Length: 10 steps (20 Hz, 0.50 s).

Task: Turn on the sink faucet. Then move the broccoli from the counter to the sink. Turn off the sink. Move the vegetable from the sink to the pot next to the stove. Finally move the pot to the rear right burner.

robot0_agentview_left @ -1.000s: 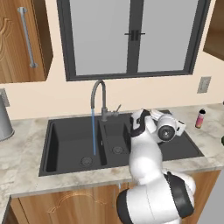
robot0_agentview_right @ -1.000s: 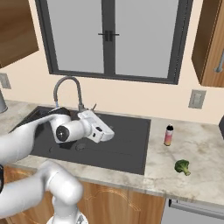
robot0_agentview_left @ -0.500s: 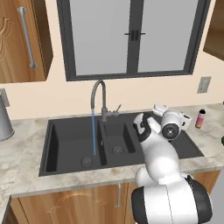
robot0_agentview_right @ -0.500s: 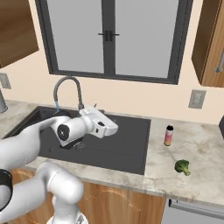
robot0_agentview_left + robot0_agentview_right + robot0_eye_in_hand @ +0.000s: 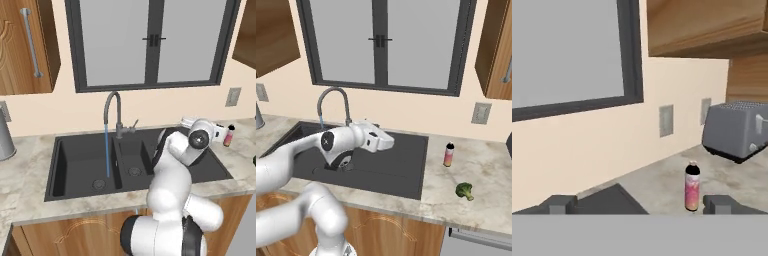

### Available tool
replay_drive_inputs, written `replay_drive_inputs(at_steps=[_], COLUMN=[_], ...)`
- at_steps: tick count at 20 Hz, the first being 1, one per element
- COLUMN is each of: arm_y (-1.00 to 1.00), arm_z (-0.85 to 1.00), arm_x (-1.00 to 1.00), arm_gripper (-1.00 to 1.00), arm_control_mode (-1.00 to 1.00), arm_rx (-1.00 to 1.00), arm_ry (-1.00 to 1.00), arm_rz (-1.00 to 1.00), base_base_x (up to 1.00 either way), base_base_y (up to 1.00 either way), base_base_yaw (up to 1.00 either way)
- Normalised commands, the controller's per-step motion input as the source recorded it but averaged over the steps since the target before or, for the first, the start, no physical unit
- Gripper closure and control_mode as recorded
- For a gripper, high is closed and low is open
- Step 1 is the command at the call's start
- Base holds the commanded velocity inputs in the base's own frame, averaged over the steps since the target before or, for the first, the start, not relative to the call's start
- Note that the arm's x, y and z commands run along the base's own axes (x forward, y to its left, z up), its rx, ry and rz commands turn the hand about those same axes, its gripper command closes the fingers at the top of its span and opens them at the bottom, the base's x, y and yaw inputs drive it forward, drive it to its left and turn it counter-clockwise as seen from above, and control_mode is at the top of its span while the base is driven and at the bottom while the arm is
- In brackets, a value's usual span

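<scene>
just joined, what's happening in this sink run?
The white arm's two-finger gripper is open and holds nothing, raised over the matte charcoal double-basin sink. The hand view looks toward a small pink bottle and a grey toaster. Water runs from the tall dark gooseneck faucet into the large basin. The small green broccoli floret lies untouched on the beige marbled counter, right of the sink.
</scene>
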Motion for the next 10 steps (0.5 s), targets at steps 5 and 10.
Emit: replay_drive_inputs(at_steps=[5,10], arm_y=[0.0,0.0], arm_z=[1.0,1.0], arm_x=[-0.17,-0.21], arm_gripper=[-1.0,-1.0], arm_control_mode=[-1.0,-1.0], arm_rx=[0.08,0.08], arm_ry=[0.33,0.34], arm_rz=[-0.05,-0.05], base_base_x=[0.0,0.0], base_base_y=[0.0,0.0], base_base_yaw=[0.0,0.0])
